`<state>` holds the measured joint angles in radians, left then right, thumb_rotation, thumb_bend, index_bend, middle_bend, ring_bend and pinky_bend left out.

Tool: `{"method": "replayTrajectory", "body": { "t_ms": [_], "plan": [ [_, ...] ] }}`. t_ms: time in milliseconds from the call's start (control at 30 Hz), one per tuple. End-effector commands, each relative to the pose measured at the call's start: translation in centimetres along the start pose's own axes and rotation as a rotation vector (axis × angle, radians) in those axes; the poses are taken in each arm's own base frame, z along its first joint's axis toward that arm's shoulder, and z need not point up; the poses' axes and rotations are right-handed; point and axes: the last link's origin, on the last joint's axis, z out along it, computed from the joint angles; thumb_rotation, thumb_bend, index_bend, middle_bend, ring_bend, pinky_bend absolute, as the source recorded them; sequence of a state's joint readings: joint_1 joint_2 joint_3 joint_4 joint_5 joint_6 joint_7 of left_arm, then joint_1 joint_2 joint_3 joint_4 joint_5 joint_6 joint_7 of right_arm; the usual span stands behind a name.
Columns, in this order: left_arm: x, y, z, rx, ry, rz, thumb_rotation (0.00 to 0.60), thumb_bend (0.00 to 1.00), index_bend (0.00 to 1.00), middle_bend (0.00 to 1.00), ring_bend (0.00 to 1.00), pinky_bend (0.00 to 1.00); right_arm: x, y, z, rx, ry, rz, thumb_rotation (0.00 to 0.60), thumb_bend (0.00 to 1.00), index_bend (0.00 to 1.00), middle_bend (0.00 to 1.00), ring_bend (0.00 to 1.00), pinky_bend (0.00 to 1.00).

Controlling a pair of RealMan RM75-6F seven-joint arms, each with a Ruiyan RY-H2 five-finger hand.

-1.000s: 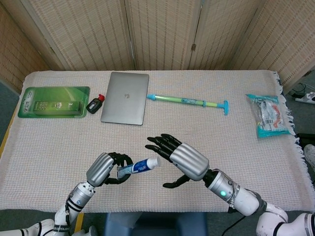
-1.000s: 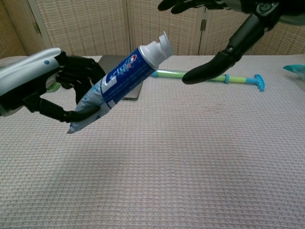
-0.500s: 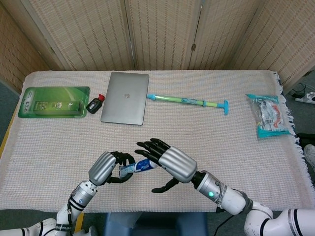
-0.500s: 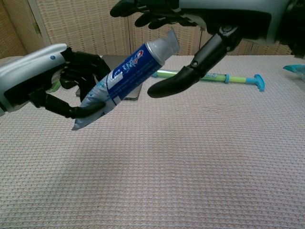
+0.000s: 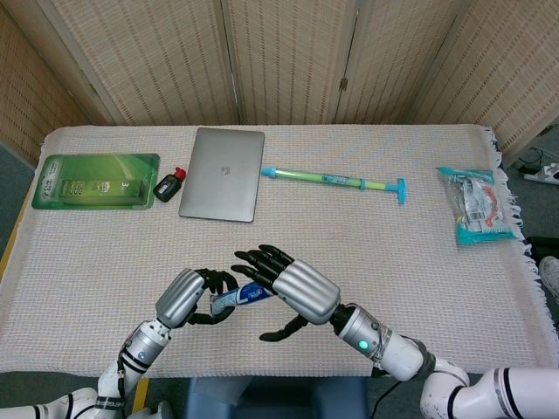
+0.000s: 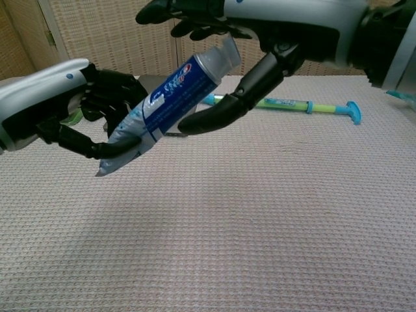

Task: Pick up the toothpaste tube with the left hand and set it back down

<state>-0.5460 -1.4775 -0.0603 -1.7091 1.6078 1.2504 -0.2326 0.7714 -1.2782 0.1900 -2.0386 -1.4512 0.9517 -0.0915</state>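
My left hand (image 5: 188, 297) (image 6: 71, 107) grips a blue and white toothpaste tube (image 6: 166, 107) (image 5: 238, 298) by its flat tail end, holding it in the air above the table with the white cap tilted up to the right. My right hand (image 5: 293, 288) (image 6: 260, 26) hovers open over the cap end, fingers spread above the tube and thumb below it. Whether it touches the tube cannot be told.
A closed silver laptop (image 5: 223, 173), a small black bottle with red cap (image 5: 168, 185) and a green package (image 5: 96, 182) lie at the back left. A green and blue stick-like tool (image 5: 336, 180) lies at the back centre. A teal packet (image 5: 479, 205) sits at the far right edge.
My right hand has moved left, from beside the cap to over the tube's cap end. The left hand keeps the tube aloft, nearly still.
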Motion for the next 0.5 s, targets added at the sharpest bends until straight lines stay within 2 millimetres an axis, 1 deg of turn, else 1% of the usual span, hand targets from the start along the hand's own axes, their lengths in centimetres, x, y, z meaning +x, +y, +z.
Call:
{"method": "replayTrajectory", "body": {
  "t_ms": [33,300,500],
  "plan": [
    [0.12,0.04,0.04,0.003,-0.003,-0.02,0.6,0.74,0.86,0.87,0.78,0.59,-0.16,-0.03,0.17,0.006,0.011,0.016,0.404,0.15,0.0,0.0,0.0,0.0],
    [0.42,0.12,0.09,0.004,0.001,-0.025,0.6,0.74,0.86,0.87,0.78,0.59,-0.66,-0.25,0.68,0.022,-0.005,0.039,0.404,0.15,0.0,0.0,0.0,0.0],
    [0.48,0.03,0.07,0.011,0.0,-0.013,0.6,0.74,0.86,0.88,0.78,0.59,-0.67,-0.28,0.81,0.024,-0.013,0.036,0.403,0.15,0.0,0.0,0.0,0.0]
  ]
}}
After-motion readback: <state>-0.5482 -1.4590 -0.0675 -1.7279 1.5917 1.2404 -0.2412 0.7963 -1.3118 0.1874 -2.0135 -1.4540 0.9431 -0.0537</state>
